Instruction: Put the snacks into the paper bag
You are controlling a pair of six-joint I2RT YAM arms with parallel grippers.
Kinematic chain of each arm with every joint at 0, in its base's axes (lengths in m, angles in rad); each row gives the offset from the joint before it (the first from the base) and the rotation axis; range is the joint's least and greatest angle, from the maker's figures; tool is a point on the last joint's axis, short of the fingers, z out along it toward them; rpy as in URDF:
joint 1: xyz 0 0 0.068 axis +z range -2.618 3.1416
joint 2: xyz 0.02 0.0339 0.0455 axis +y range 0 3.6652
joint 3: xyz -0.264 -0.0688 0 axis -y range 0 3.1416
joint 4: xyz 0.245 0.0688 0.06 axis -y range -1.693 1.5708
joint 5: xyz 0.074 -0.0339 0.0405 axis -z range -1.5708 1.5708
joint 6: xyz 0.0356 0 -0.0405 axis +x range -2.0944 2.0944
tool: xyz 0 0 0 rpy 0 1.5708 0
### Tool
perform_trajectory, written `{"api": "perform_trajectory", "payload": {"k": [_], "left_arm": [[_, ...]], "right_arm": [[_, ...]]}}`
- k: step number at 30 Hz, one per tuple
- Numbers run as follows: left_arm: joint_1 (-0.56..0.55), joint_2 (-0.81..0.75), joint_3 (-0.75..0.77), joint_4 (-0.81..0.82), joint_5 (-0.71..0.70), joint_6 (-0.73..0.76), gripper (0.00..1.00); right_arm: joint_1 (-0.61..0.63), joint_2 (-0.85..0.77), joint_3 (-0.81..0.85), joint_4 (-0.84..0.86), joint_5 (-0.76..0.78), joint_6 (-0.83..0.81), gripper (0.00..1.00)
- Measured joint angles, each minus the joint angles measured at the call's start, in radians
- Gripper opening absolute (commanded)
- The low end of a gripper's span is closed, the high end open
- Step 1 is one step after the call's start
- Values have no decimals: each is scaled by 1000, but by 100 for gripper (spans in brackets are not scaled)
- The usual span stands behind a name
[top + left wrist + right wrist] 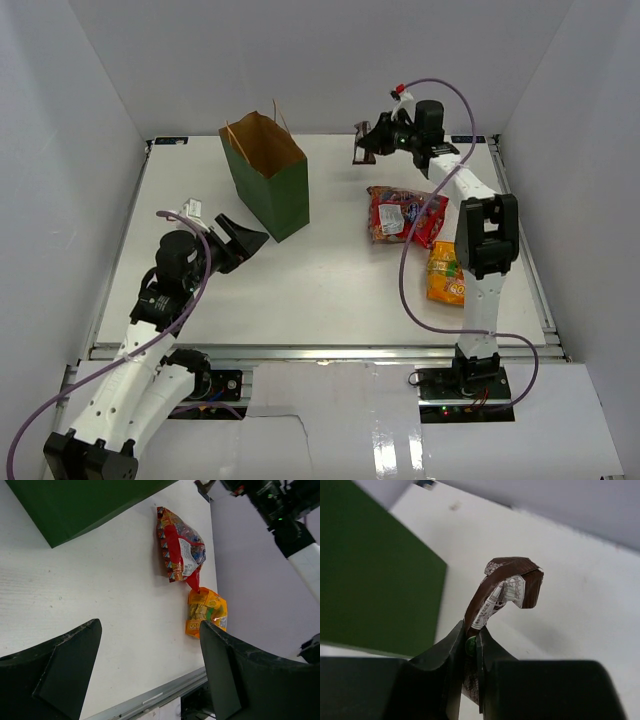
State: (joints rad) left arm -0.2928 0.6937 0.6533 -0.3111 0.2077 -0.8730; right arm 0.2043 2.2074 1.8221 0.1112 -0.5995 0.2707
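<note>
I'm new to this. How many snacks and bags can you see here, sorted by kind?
Large snack packets: 2, the red packet and the orange packet, lying on the table
Brown bar: 1, pinched in the right gripper
Green paper bag: 1, standing upright
Total: 4 things in view; the bag's inside is partly visible.

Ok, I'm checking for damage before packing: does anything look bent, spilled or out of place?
The dark brown bar pinched in the right gripper is bent over at its free end like a hook. The paper bag stands upright; the red bag and orange bag lie flat, nothing spilled.
</note>
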Motion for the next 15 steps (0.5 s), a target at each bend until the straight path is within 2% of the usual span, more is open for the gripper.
{"api": "perform_trajectory", "payload": {"k": [3,8,15], "left_arm": [[0,-19,-7,8,11,12,90],[0,-59,-28,16,21,26,90],[0,-138,-61,19,27,27,90]], "right_arm": [[34,-143,-15,13,-90,-99,17],[193,-357,-10,32,-151,-288,18],[417,-374,97,21,-75,-464,23]]}}
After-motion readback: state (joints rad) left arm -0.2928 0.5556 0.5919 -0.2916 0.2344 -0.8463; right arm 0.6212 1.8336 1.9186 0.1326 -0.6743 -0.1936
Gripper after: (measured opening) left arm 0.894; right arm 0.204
